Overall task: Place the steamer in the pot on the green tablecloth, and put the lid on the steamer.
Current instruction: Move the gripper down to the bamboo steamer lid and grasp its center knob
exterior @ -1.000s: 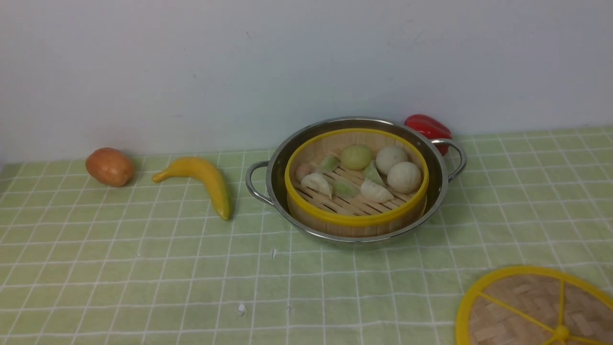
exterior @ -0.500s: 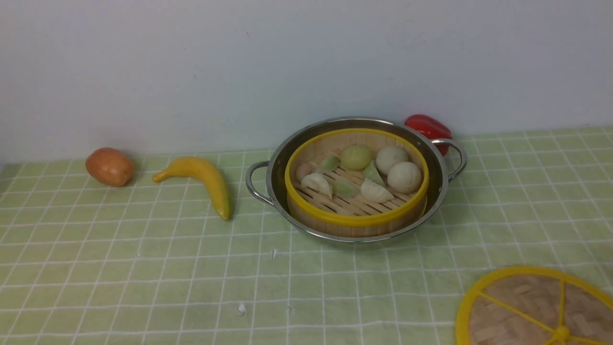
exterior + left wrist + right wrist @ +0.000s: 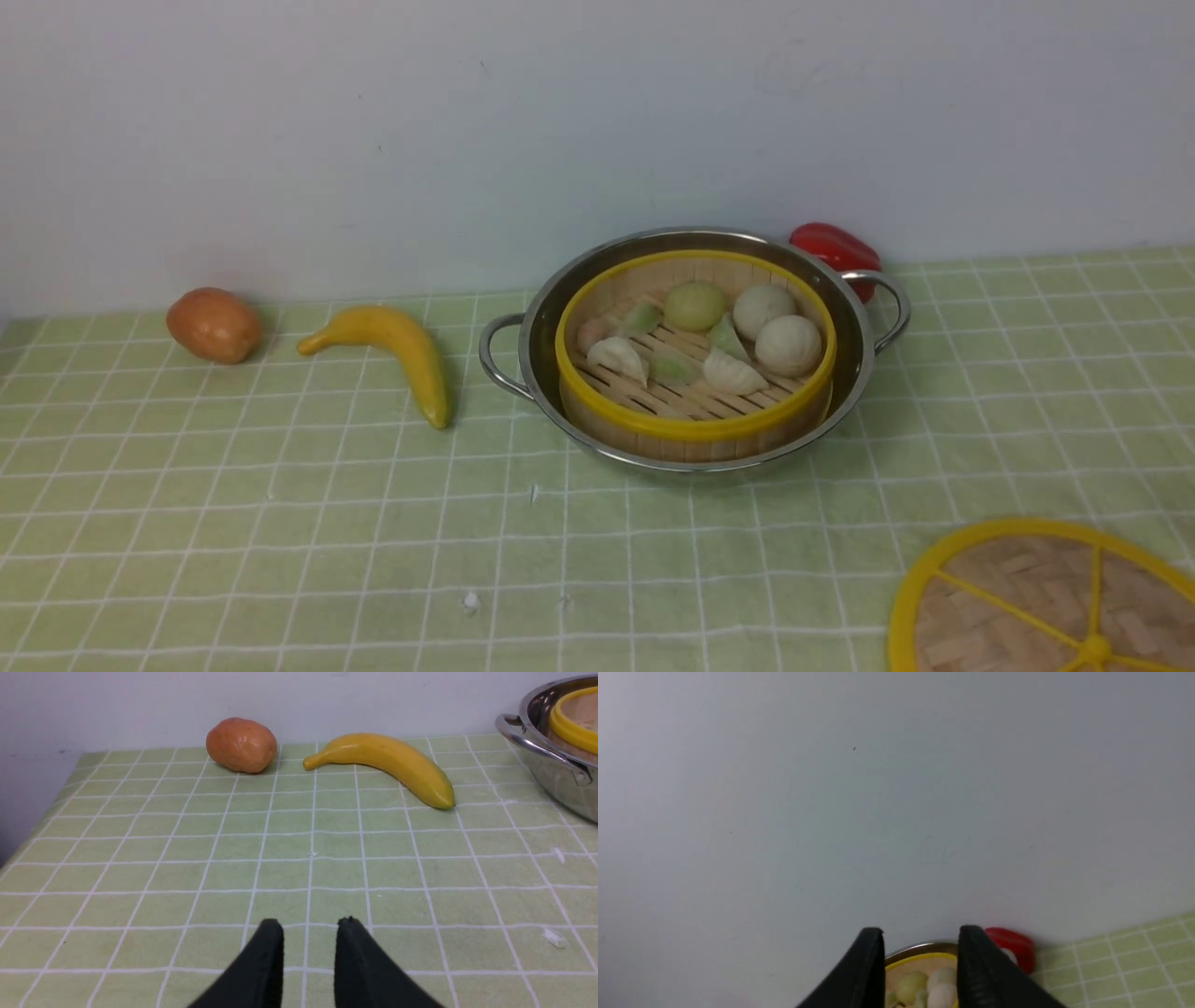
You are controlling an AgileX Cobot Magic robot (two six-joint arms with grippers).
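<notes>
The steamer [image 3: 695,429], a bamboo basket with a yellow rim and buns and dumplings inside, sits in the shiny steel pot [image 3: 546,322] on the green tablecloth [image 3: 280,523]. The lid [image 3: 1027,597], a flat woven disc with yellow spokes, lies on the cloth at the front right, partly cut off by the frame. Neither arm shows in the front view. My left gripper [image 3: 309,926] is open and empty above bare cloth, with the pot [image 3: 556,772] off to one side. My right gripper [image 3: 920,935] is open and empty, raised well back from the steamer [image 3: 920,977].
A banana [image 3: 397,350] and a brown potato [image 3: 214,324] lie on the cloth left of the pot; both show in the left wrist view, banana [image 3: 387,763] and potato [image 3: 241,744]. A red pepper [image 3: 836,250] sits behind the pot against the wall. Small white scraps [image 3: 470,600] lie on the cloth.
</notes>
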